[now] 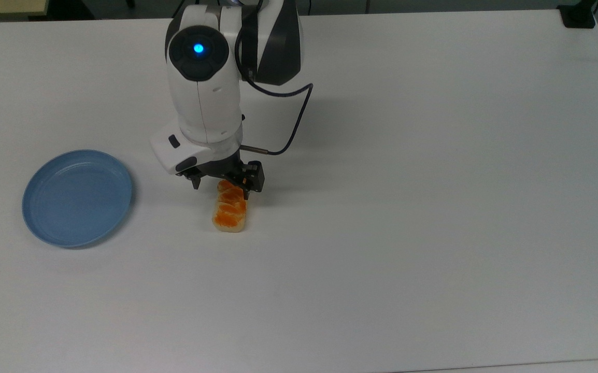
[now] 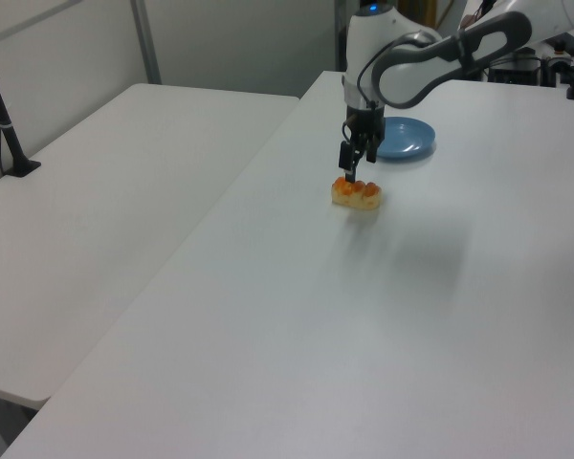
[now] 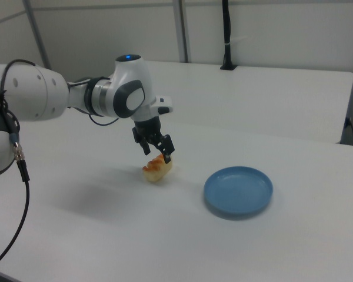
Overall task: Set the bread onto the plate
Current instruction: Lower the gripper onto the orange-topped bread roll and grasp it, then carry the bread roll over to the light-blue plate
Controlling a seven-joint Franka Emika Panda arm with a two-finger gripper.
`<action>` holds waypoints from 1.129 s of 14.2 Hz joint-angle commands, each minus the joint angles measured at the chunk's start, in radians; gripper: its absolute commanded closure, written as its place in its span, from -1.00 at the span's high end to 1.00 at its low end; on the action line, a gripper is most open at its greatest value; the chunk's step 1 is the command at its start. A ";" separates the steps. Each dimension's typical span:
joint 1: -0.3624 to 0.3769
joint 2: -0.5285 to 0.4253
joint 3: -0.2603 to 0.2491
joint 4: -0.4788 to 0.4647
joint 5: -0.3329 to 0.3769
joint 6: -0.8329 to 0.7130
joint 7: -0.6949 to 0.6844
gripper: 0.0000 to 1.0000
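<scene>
You see the bread point(image 1: 230, 210), a small loaf with glossy orange segments, lying on the white surface point(image 1: 433, 207). Just over its far end hangs the gripper point(image 1: 222, 187), its fingers point(image 1: 196, 183) spread apart astride the loaf, not pinching it. The empty light-blue plate point(image 1: 77, 197) sits well apart, toward the top view's left.
</scene>
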 commanded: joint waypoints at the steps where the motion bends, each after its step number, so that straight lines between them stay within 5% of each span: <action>1: 0.014 0.045 -0.007 -0.008 0.009 0.063 0.034 1.00; 4: 0.017 0.070 0.000 -0.009 0.009 0.104 0.082 0.85; 6: 0.011 0.072 0.000 -0.008 0.009 0.104 0.076 -0.06; 7: 0.011 0.072 0.000 -0.008 0.008 0.104 0.073 -0.27; 12: -0.018 0.027 -0.010 0.000 0.002 0.074 0.004 -0.48; 16: -0.130 -0.008 -0.022 0.060 -0.011 -0.004 -0.224 -0.46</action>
